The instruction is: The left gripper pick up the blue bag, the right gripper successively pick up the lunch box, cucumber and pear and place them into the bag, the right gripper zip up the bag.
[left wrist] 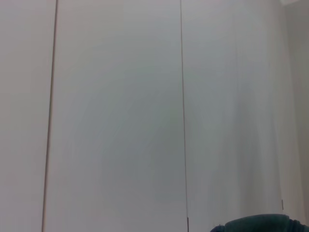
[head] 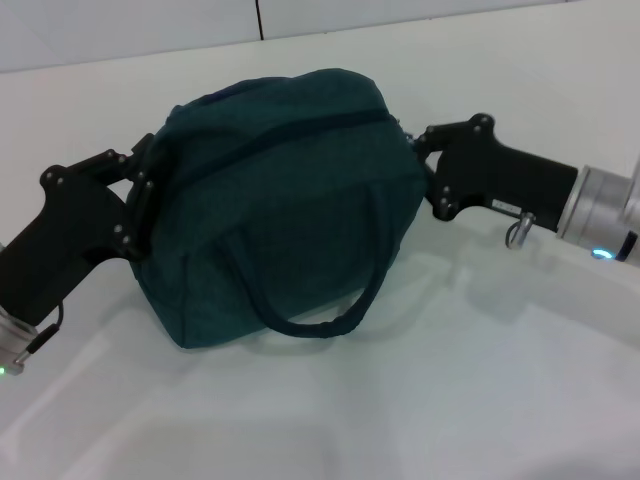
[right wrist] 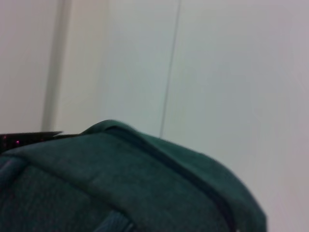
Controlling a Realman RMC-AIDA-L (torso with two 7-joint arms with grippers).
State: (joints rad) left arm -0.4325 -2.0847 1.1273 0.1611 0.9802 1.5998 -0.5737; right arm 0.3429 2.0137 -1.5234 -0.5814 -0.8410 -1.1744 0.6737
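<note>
The blue bag (head: 285, 200) lies on the white table, bulging, with its zipper (head: 300, 130) drawn shut along the top and one loop handle hanging at the front. My left gripper (head: 143, 170) is shut on the bag's left end. My right gripper (head: 417, 150) is pressed against the bag's right end, closing where the zipper stops; the pull itself is hidden. The right wrist view shows the bag's top (right wrist: 145, 193) up close. The left wrist view shows only a sliver of the bag (left wrist: 260, 224). The lunch box, cucumber and pear are out of view.
The white table (head: 450, 380) spreads around the bag. A white wall with thin seams (head: 258, 18) stands behind it. A small silver ring (head: 517, 232) hangs under the right arm.
</note>
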